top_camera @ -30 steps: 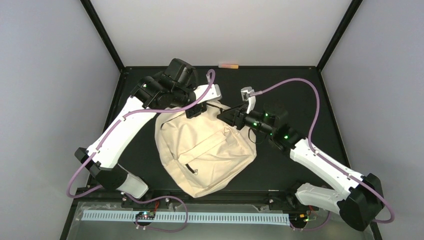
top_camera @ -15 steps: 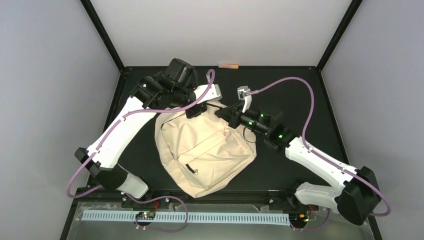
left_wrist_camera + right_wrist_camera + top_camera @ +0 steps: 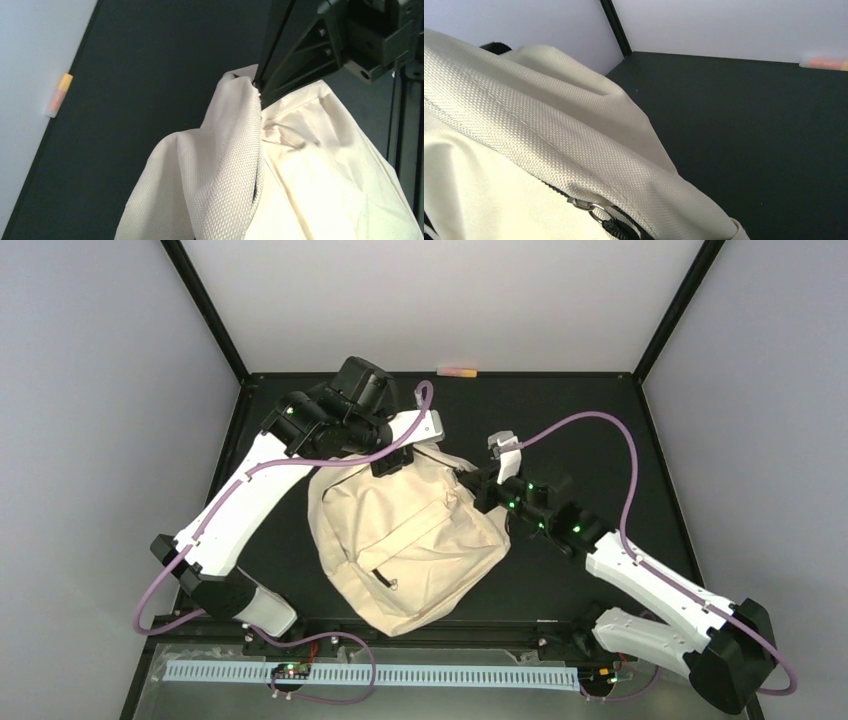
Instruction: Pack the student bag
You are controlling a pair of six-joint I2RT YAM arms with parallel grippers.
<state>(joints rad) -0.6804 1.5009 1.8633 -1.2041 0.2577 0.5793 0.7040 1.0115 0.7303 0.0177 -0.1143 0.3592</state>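
The student bag [image 3: 405,540], cream fabric with a front zip pocket, lies in the middle of the black table. My left gripper [image 3: 390,462] is at the bag's top edge, shut on a raised fold of fabric [image 3: 235,165]. The fabric hides its fingers in the left wrist view. My right gripper [image 3: 470,486] is at the bag's upper right edge on the zipper line. In the right wrist view a metal zipper ring [image 3: 594,210] with a black pull cord runs down toward my jaws, which are out of frame. The right gripper's black fingers [image 3: 280,65] touch the fabric in the left wrist view.
An orange and pink marker [image 3: 458,369] lies at the back wall; it also shows in the left wrist view [image 3: 57,95] and the right wrist view [image 3: 824,63]. Black frame posts stand at the back corners. Purple cables loop over both arms.
My right gripper has moved right and toward the near side along the bag's upper right edge, pulling the zipper there. The left arm has held still.
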